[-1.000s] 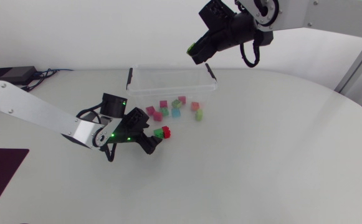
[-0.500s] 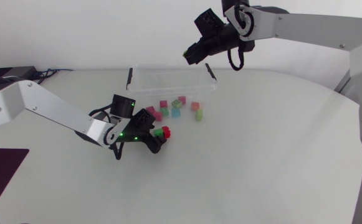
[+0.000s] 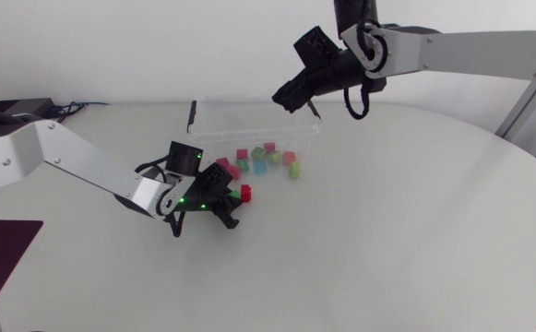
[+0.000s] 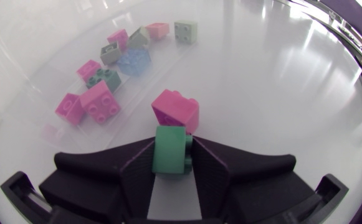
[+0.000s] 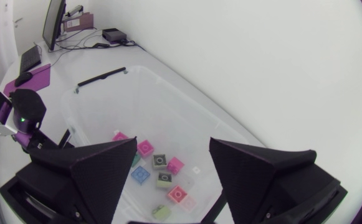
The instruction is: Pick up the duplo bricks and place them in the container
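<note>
My left gripper (image 3: pixel 228 201) is shut on a green brick (image 4: pixel 171 152), low on the table in front of the clear container (image 3: pixel 214 124). A red-pink brick (image 4: pixel 176 111) lies tilted just ahead of the fingertips, touching the green one; in the head view it is the red brick (image 3: pixel 245 192). Several loose bricks (image 3: pixel 266 157) in pink, green and blue lie inside the container. My right gripper (image 3: pixel 288 94) hangs open above the container's right part. In its wrist view the right gripper (image 5: pixel 173 144) holds nothing, and the container (image 5: pixel 93 112) is below.
The container has black handles (image 3: pixel 192 115) at its ends. A black device with cables (image 3: pixel 18 109) sits at the table's back left. White table (image 3: pixel 387 231) stretches wide to the right and front.
My left gripper moved in and shut on the green brick beside the red one. My right gripper shifted slightly over the container and opened.
</note>
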`<state>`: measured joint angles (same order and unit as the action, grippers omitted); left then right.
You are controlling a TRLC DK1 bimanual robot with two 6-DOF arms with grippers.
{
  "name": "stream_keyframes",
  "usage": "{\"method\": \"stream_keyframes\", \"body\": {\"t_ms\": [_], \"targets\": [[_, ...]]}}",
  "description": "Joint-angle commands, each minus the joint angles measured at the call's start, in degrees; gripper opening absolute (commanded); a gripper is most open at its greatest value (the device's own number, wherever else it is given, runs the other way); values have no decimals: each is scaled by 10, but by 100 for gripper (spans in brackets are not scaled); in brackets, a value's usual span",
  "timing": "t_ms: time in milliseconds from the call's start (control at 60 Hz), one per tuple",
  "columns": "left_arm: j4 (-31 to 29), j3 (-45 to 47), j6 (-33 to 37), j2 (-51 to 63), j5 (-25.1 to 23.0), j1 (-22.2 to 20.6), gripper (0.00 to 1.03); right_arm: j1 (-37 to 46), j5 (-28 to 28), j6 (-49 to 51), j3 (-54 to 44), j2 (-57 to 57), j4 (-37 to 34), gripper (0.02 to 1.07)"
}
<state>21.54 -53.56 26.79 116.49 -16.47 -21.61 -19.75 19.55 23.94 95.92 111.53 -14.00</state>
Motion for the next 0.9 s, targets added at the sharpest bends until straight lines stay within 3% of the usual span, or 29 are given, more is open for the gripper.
{"method": "stream_keyframes", "body": {"t_ms": [0,167,400,617,883], "targets": [[-8,30,20,-27,-8,2,20,-2,9,-7,-57,-45,17,91],[-11,72,20,-86,-13,2,20,-26,23,18,-190,-130,67,91],[-46,92,17,-189,-17,11,20,-49,51,64,-307,-199,73,91],[-68,59,-12,-263,-23,37,20,-67,46,86,-369,-199,97,91],[-4,-42,-106,-229,-21,78,20,-76,22,103,-358,-112,112,88]]}}
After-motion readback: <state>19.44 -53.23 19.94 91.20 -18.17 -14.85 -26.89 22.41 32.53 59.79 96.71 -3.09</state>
